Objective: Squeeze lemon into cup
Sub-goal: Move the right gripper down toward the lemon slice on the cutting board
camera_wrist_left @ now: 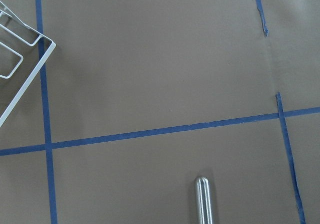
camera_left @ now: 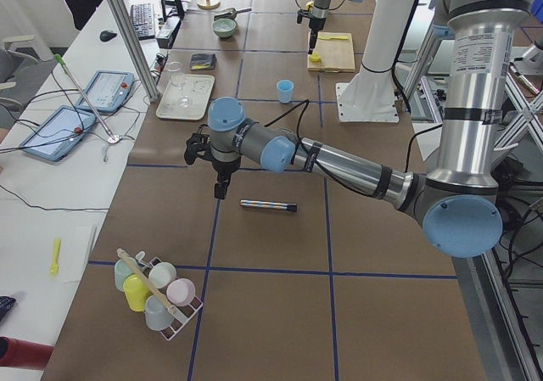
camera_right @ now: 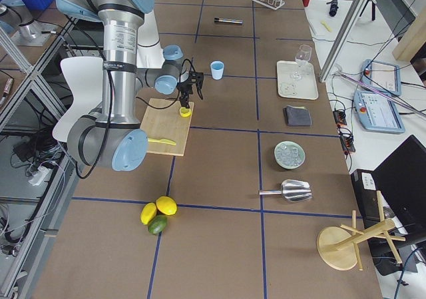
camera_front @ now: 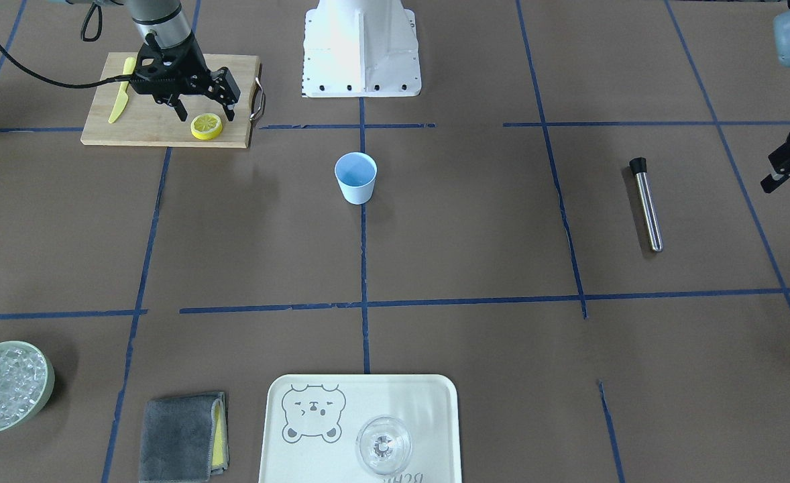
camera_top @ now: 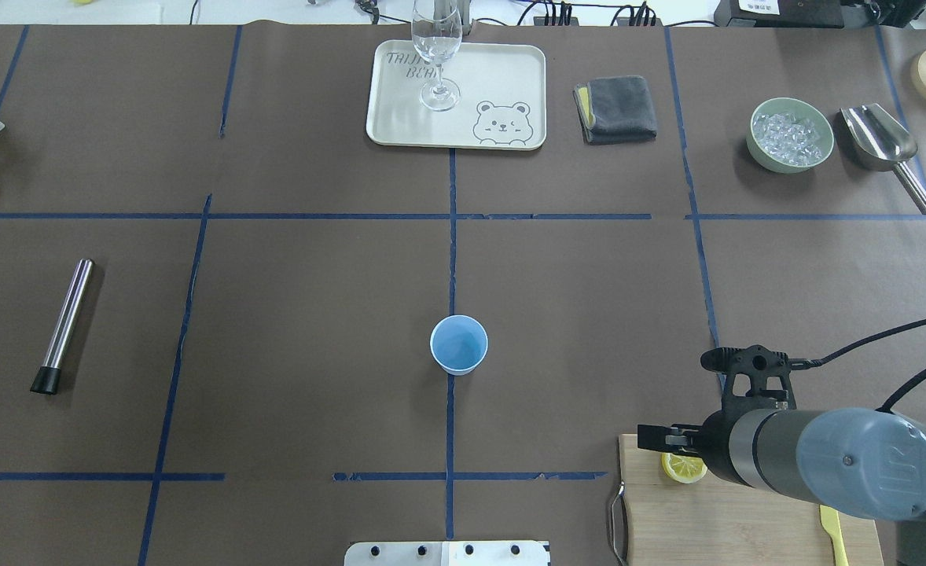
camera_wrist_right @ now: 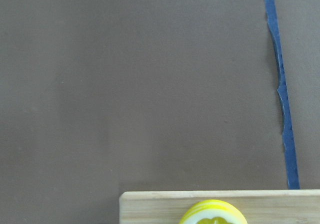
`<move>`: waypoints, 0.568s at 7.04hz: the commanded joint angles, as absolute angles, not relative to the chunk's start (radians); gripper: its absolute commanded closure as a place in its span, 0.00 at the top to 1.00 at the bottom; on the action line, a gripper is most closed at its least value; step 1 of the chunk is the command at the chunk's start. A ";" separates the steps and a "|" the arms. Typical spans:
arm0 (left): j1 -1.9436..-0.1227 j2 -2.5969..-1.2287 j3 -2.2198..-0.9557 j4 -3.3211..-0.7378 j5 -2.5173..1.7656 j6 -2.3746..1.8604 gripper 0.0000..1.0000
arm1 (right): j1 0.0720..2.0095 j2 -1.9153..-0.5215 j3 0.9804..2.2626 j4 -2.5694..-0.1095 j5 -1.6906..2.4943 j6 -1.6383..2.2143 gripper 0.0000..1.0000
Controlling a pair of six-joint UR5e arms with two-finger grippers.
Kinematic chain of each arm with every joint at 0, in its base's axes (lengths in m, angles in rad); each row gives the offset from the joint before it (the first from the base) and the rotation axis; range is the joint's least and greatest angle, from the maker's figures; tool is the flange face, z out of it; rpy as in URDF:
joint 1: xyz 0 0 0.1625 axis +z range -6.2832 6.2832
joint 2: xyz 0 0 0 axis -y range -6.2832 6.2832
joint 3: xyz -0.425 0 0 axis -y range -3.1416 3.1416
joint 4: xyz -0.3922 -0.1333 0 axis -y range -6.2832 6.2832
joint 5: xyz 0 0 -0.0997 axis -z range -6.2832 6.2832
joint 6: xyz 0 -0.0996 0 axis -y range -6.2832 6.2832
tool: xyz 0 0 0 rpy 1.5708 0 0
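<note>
- Seeing the lemon (camera_front: pixel 206 126) lying flat on the wooden board (camera_front: pixel 147 131), close to the board's edge that is farthest from the robot.
- Finding the right tool (camera_front: pixel 207 117) hanging right over the lemon and pointing down, with its two fingers spread wide and gripping nothing.
- Noticing one finger on each side of the lemon, with the lemon sitting under the gap between them.
- Seeing that the fingertips are touching neither the lemon nor the board.
- Seeing the cup (camera_front: pixel 355 178) standing upright near the middle of the surface (camera_front: pixel 475 228), well apart from the board and the right tool.
- Spotting a yellow knife (camera_front: pixel 121 100) lying on the same board, at the end away from the lemon.
- Finding the left tool (camera_left: pixel 217 186) hanging over the other end of the surface, near a shiny metal stick (camera_front: pixel 646 204) and far from the cup.
- Seeing that the left tool is spread, not clenched.
- Seeing a clear glass (camera_front: pixel 383 445) standing on a pale tray (camera_front: pixel 368 402), with a grey cloth (camera_front: pixel 177 436) and a green bowl of ice (camera_front: pixel 46 396) beside it, all along the side across from the robot.
</note>
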State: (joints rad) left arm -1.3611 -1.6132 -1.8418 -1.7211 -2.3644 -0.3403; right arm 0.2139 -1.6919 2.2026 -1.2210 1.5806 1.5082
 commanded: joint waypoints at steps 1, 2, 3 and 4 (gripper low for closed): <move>-1.361 -1.612 -1.842 -1.721 -2.365 -0.342 1.00 | 0.181 -1.761 2.160 -1.097 1.559 1.511 1.00; -1.361 -1.612 -1.842 -1.721 -2.365 -0.342 1.00 | 0.155 -1.761 2.145 -1.097 1.530 1.512 1.00; -1.361 -1.612 -1.836 -1.735 -2.365 -0.344 1.00 | 0.129 -1.758 2.135 -1.100 1.497 1.513 1.00; -1.361 -1.611 -1.830 -1.756 -2.365 -0.345 1.00 | 0.117 -1.755 2.125 -1.100 1.487 1.513 1.00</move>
